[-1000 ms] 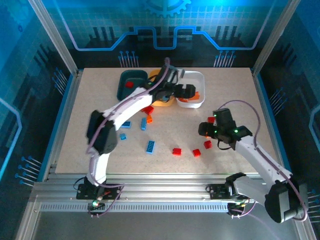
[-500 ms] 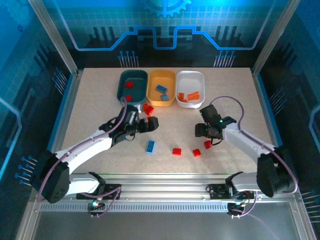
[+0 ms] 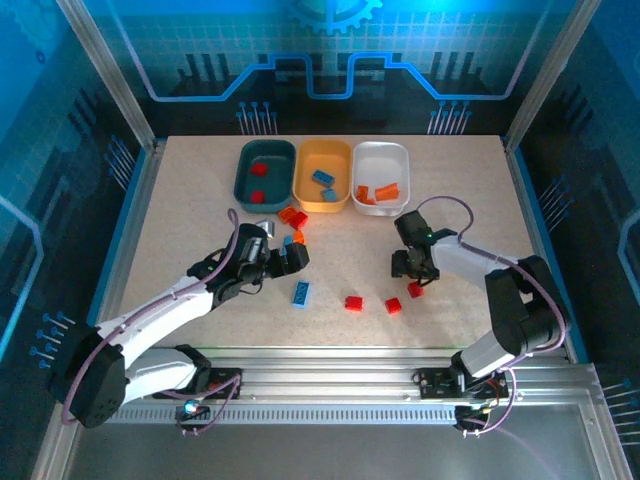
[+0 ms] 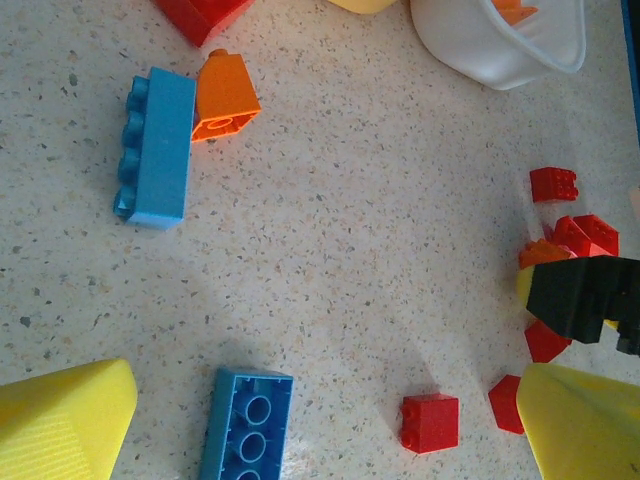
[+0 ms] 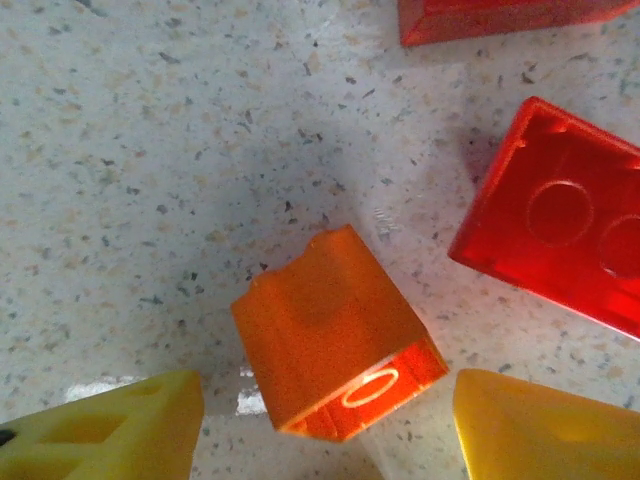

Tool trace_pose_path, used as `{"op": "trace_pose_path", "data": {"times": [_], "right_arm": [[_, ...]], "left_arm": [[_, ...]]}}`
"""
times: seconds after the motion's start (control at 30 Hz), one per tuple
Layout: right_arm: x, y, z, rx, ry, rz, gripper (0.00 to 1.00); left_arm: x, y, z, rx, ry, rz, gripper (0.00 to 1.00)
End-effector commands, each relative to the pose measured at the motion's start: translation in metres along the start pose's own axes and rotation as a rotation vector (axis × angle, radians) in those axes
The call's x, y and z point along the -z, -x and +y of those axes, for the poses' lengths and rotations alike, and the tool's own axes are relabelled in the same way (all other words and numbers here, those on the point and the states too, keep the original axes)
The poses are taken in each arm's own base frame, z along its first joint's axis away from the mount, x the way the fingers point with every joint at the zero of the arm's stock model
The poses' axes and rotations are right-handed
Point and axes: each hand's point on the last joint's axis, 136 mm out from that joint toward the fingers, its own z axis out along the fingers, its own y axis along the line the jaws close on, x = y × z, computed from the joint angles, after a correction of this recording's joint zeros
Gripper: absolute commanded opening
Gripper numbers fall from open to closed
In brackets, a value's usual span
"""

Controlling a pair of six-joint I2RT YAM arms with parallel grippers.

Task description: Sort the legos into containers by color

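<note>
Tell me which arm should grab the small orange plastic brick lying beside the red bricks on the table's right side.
Right. Yellow fingers of the right gripper flank the small orange plastic brick, jaws open; the left gripper hangs over light blue bricks farther off.

No readable text, labels or numbers anywhere, tbh. Closest thing is a gear emblem (image 3: pixel 335 12) on the back wall (image 3: pixel 200 50).

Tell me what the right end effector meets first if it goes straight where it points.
Likely the orange brick, lying on the table between the fingers of the right end effector. Depth is unclear, but nothing looks nearer.
</note>
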Motion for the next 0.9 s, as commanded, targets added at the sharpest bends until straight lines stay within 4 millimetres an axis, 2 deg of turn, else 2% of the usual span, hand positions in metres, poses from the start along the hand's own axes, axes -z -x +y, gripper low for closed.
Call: {"op": "trace_pose_path", "data": {"times": [0.0, 0.1, 0.13, 0.33, 0.5, 0.6, 0.7, 0.8, 0.87], "right_arm": [[-0.005, 0.016, 0.007, -0.006, 0.018, -0.024, 0.63], [-0.008, 0.017, 0.014, 0.015, 0.022, -0.028, 0.55], [-0.004, 0.027, 0.02, 0.019, 0.032, -0.049, 0.52], [-0.004, 0.04, 0.033, 0.054, 0.029, -0.067, 0.39], [-0.006, 0.048, 0.042, 0.077, 0.032, -0.077, 0.34], [0.005, 0.058, 0.049, 0.083, 0.038, -0.119, 0.33], [0.025, 0.078, 0.056, 0.077, 0.058, -0.182, 0.32], [0.043, 0.112, 0.059, 0.074, 0.056, -0.248, 0.32], [0.046, 0.137, 0.062, 0.075, 0.067, -0.282, 0.33]], "left_arm": [[0.005, 0.005, -0.001, 0.003, -0.001, -0.017, 0.99], [0.007, 0.004, 0.002, -0.003, 0.013, -0.015, 0.99], [0.008, 0.004, 0.003, -0.003, 0.017, -0.016, 0.99], [0.015, 0.005, 0.005, -0.004, 0.025, -0.027, 0.99], [0.02, 0.006, 0.007, -0.003, 0.034, -0.034, 0.99], [0.023, 0.006, 0.008, -0.003, 0.037, -0.035, 0.99], [0.023, 0.005, 0.009, -0.002, 0.04, -0.034, 0.99], [0.019, 0.0, 0.014, 0.018, 0.058, -0.017, 0.99], [0.017, -0.003, 0.021, 0.037, 0.079, -0.011, 0.99]]}}
